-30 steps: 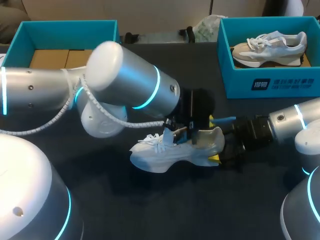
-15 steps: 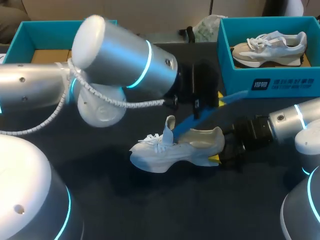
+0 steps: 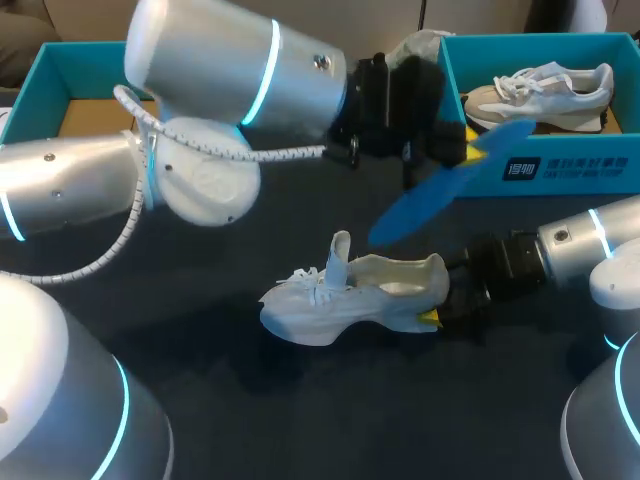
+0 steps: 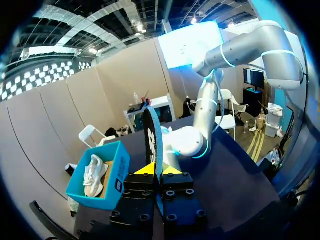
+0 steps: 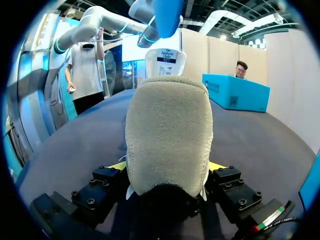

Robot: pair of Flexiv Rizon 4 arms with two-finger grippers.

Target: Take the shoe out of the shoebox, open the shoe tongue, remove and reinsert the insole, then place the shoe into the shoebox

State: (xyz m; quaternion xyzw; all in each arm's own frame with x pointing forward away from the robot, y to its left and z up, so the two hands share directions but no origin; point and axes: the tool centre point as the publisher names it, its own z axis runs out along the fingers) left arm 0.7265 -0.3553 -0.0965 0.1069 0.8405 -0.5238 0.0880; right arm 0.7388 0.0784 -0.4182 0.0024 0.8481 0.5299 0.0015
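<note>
Blue insole (image 3: 450,190) now fully out of shoe, hanging in air; left gripper (image 3: 462,150) fingers closed on one end. Removal step looks done, reinsertion next. One second back insole was already partly out, half second back drawn further. White shoe (image 3: 350,300) on table (image 3: 300,420), tongue upright, unmoved. Right gripper (image 3: 432,305) clamped on heel, as before.

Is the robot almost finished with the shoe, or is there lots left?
About halfway. Done: the white shoe sits on the table, its tongue standing up, and the blue insole is out. Right now the left jaws hold the insole in the air while the right jaws grip the shoe's heel. Left: slide the insole back in, then put the shoe into a shoebox.
</note>
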